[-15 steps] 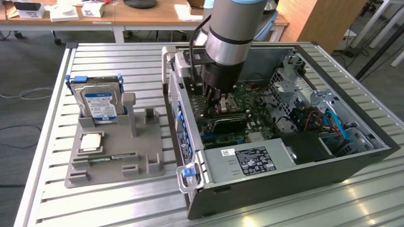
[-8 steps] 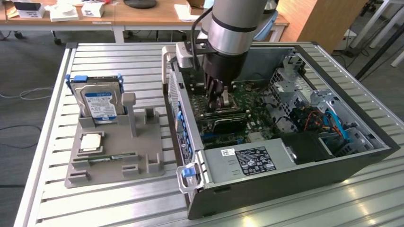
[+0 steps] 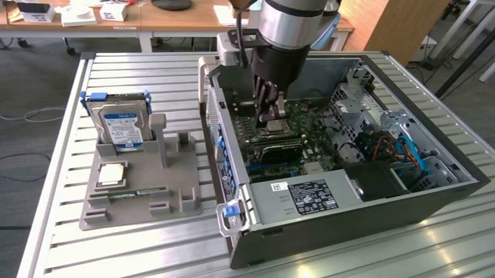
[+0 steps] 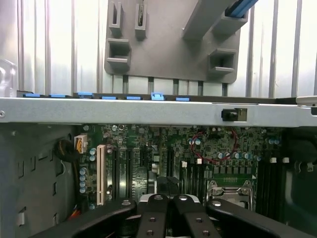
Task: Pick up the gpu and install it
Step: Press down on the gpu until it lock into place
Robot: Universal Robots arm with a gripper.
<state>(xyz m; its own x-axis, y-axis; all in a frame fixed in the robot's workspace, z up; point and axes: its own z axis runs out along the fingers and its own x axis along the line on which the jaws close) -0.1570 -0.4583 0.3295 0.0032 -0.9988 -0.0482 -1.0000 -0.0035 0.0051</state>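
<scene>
Pushing down crooked could bend the board [image 3: 290,136]; your gripper [image 3: 270,110] is squeezed shut above it, and whether it is holding anything I cannot make out.

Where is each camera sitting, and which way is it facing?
Exterior view: off the arm, raised, looking down at the open computer case, the grey parts tray and the hard drive; the arm and shut end effector show.
Wrist view: on the wrist, facing the motherboard, the end effector in frame.
Shared: motherboard, case wall, tray.
</scene>
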